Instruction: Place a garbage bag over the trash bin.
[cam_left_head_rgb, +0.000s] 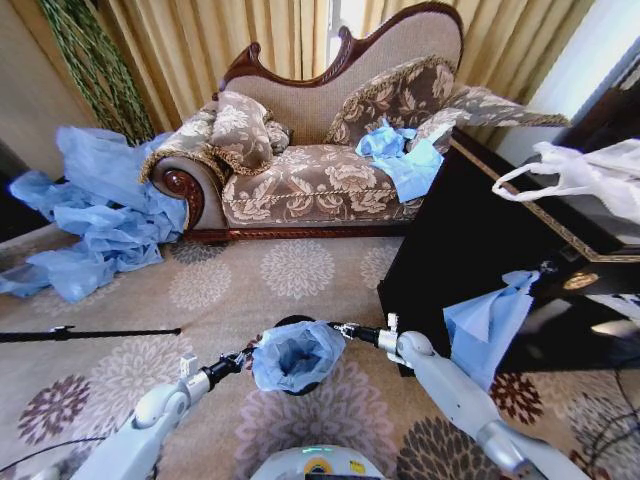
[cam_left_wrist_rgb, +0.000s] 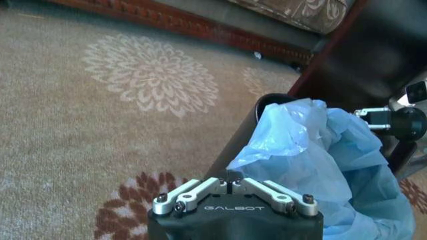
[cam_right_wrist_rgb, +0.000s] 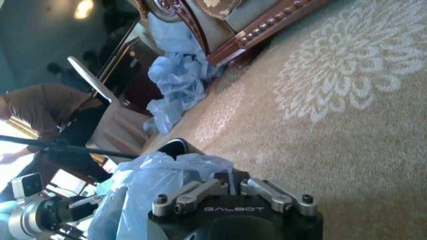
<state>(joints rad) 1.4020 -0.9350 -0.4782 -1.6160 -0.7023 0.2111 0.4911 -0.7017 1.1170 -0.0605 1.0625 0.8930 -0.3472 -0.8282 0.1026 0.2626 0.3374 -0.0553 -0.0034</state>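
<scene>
presently, item by item, as i had it at this moment.

item: trash bin (cam_left_head_rgb: 292, 325), black, standing on the patterned carpet (cam_left_head_rgb: 300, 270) just before my base, between my two arms and near the dark cabinet (cam_left_head_rgb: 470, 230); a short arc of its rim showed bare at the far side.

item: garbage bag (cam_left_head_rgb: 296, 354), light blue, crinkled, its mouth spread over most of the bin and its body sagging down inside.

item: left claw (cam_left_head_rgb: 243, 358), at the bag's left edge. in the left wrist view the fingers (cam_left_wrist_rgb: 200, 187) were drawn close together on a fold of the bag (cam_left_wrist_rgb: 313, 150).

item: right claw (cam_left_head_rgb: 340, 328), at the bag's right edge, likewise pinched on the film; the right wrist view showed its fingers (cam_right_wrist_rgb: 200, 190) nearly closed with the bag (cam_right_wrist_rgb: 153, 185) bunched against them.

risks noted, as judgement only:
- film was thin; pulling the two edges apart too hard could have torn it at either pinch.
- far rim uncovered; letting go early could have let the mouth slide into the bin.
- bin looked light; an uneven tug from one arm could have tipped or dragged it on the carpet.
- slack bunched at my right claw could have snagged on the fingers at release.

not part of this lot: blue sheeting (cam_left_head_rgb: 100, 215) heaped beside the sofa (cam_left_head_rgb: 330, 150), white bag (cam_left_head_rgb: 590, 175) on the cabinet.
</scene>
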